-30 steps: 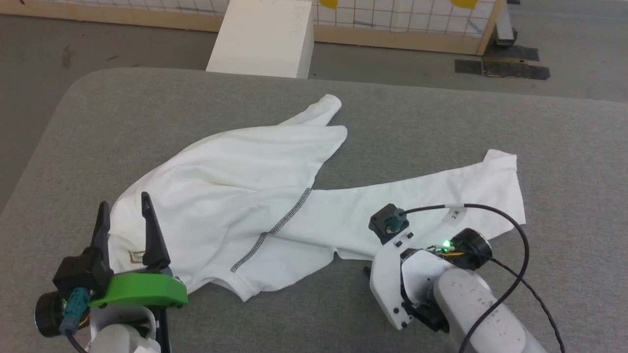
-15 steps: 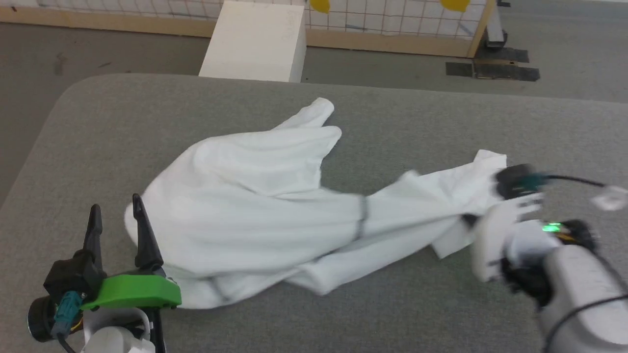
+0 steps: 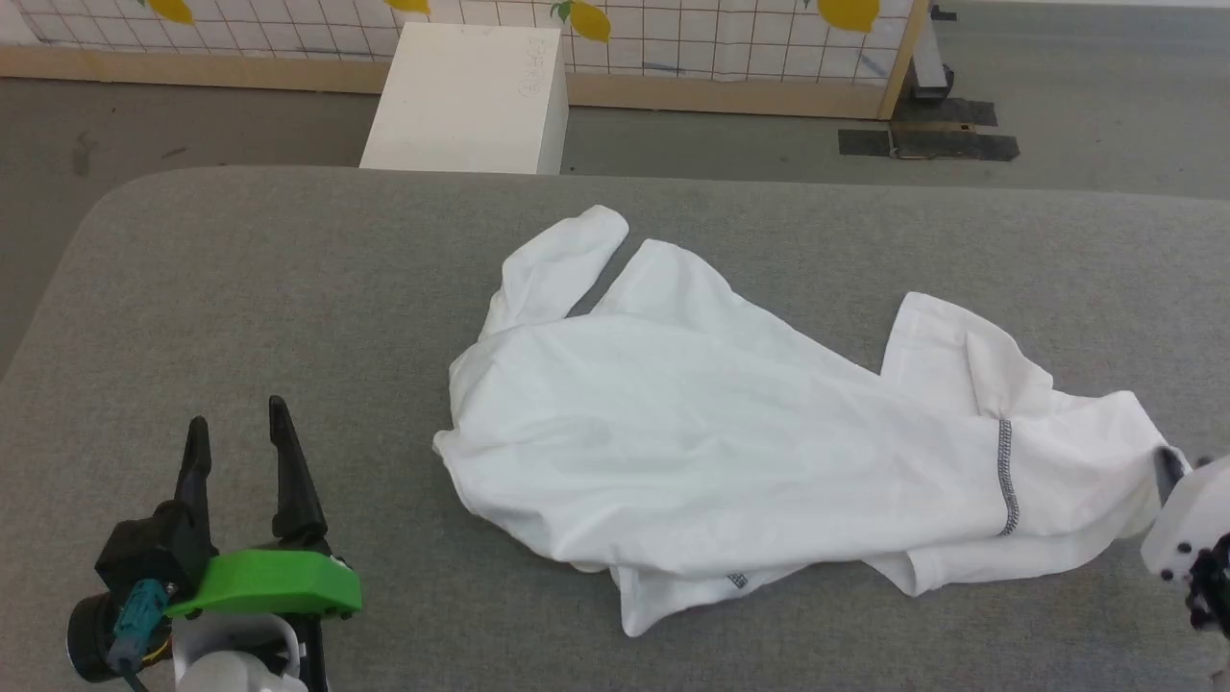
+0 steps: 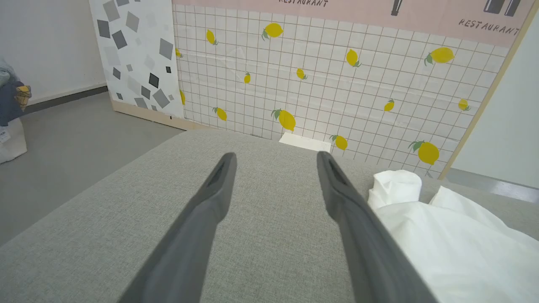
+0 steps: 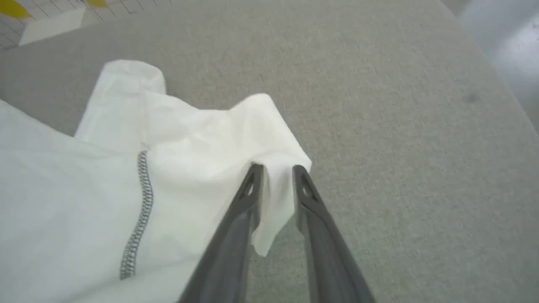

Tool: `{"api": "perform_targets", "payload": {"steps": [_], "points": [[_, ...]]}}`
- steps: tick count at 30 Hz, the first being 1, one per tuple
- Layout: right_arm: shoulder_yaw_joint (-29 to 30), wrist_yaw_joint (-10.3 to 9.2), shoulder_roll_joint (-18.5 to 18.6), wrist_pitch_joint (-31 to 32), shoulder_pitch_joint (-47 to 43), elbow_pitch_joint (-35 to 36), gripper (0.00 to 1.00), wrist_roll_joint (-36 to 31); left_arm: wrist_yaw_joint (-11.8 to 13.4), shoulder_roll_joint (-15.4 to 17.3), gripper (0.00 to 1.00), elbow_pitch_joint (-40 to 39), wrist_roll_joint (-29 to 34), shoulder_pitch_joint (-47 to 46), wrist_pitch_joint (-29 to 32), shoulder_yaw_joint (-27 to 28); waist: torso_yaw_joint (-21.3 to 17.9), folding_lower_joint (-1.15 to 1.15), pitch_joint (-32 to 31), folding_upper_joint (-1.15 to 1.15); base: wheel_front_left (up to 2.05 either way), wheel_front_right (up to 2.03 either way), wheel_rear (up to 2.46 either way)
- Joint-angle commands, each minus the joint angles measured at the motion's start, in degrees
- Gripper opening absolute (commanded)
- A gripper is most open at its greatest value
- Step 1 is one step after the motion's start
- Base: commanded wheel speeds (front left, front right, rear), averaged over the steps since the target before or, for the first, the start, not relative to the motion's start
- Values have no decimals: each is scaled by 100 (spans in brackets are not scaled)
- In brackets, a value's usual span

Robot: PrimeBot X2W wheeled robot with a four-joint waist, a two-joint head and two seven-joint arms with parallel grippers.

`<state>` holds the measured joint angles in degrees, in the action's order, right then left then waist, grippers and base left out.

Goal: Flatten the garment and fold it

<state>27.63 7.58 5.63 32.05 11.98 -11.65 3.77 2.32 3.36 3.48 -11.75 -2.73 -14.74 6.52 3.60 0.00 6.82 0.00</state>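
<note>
The garment, a white T-shirt with grey speckled stitching, lies rumpled across the middle and right of the grey table. My right gripper is at its right end. Its fingers stand a little apart, with a loose fold of the garment lying between them. In the head view the right gripper sits at the far right edge, touching the cloth's end. My left gripper is open and holds nothing at the lower left, well clear of the cloth. In the left wrist view the garment lies to the right of the left gripper.
A rigid white box stands on the floor beyond the table's far edge, in front of a lemon-patterned tiled wall. Bare grey table surface stretches across the left half and along the far side.
The right gripper has dragged the garment to the right, away from the left gripper, and its fingers are less wide open than before. The head camera shifted too. The left gripper stays as it was.
</note>
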Motion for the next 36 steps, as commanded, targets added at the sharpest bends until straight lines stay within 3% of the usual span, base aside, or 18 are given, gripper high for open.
{"api": "perform_targets", "payload": {"steps": [1, 7, 13, 20, 22, 27, 32, 36], "points": [[1, -9, -71, -303, -17, 246, 100, 148, -46, -22, 100, 49, -30, 81, -26, -8, 22, 0, -8, 0, 0, 0, 0], [-92, -9, -266, -1509, -361, 1169, 100, 839, -99, -33, 100, 272, -182, 75, -26, -100, 90, 0, -93, 0, 0, 0, 0], [-600, -9, -273, -2256, -971, 1119, 100, 1761, -232, -41, 100, 351, -470, -108, 264, -422, 62, 0, -178, 0, 0, 0, 0], [-1132, -9, -274, -2508, -1022, 990, 100, 2003, -654, 72, 100, 585, -433, -2108, 2037, -1273, -192, 0, 108, 0, 0, 0, 0], [-1252, -9, -274, -2506, -879, 997, 100, 2006, -748, 68, 100, 904, -424, -2776, 2487, -1520, -340, 0, 269, 0, 0, 0, 0], [-1492, -9, -275, -2647, -552, 954, 100, 2167, -877, 128, 100, 2144, -384, -3994, 4272, -2134, -855, 0, 757, 0, 0, 0, 0], [-1532, -9, -275, -2875, -469, 761, 100, 2267, -946, 354, 100, 2939, -311, -4471, 5817, -2675, -1222, 0, 1156, 0, 0, 0, 0], [-1521, -9, -275, -3032, -467, 627, 100, 2289, -972, 616, 100, 3149, -265, -4490, 6253, -3112, -1328, 0, 1340, 0, 0, 0, 0]]}}
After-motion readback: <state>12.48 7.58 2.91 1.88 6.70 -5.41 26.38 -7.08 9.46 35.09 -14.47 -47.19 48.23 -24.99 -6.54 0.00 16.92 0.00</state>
